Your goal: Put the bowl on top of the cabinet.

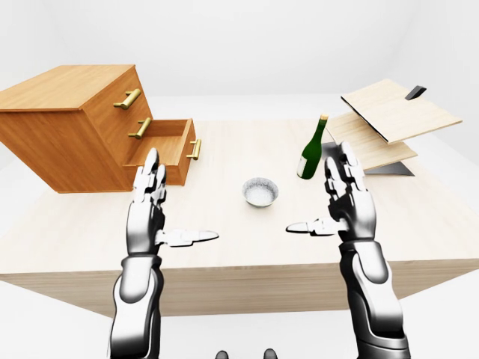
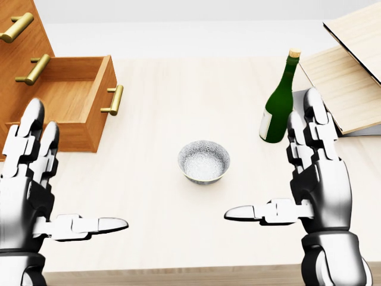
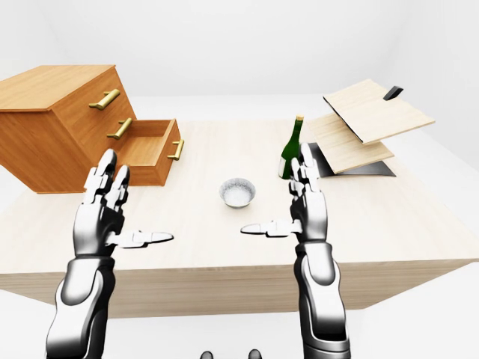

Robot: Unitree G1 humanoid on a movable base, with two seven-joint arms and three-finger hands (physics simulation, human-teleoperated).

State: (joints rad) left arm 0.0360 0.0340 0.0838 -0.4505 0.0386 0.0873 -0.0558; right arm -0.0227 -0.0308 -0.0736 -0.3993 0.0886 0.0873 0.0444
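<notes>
Between spread robot hands [image 2: 24,196] [image 2: 321,190], the bowl [image 2: 203,161] sits on the table [image 2: 178,89].

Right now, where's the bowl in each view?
Left-eye view: bowl slightly right of centre.
Head view: bowl near centre, a little below the middle.
Right-eye view: bowl at centre, just below the middle.
Shared landmark: the green bottle stands up and to the right of it in all three.
</notes>
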